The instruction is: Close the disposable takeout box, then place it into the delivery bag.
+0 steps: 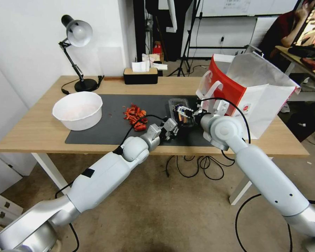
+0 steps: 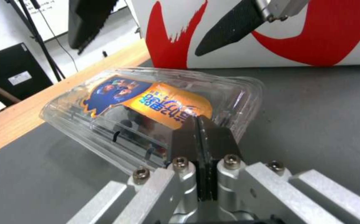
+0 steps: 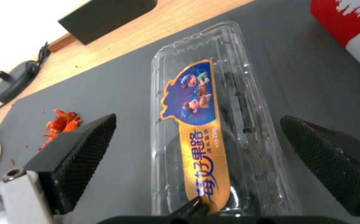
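Observation:
The disposable takeout box (image 1: 180,109) lies on the dark mat just left of the delivery bag (image 1: 259,94), a big white paper bag with a red panel and its mouth open. The box's clear lid lies down over the base, and the blue-and-yellow label (image 3: 196,124) faces up. My left gripper (image 2: 199,121) is shut, its joined tips touching the near end of the lid (image 2: 155,102). My right gripper (image 3: 198,122) is open, hanging over the box with one finger on each long side. One right finger (image 2: 234,26) shows in front of the bag's red print.
A round white bowl (image 1: 77,110) sits at the mat's left end, with a heap of red scraps (image 1: 135,117) between it and the box. A desk lamp (image 1: 77,35) and a tissue box (image 1: 140,75) stand at the back. Cables hang below the table's front edge.

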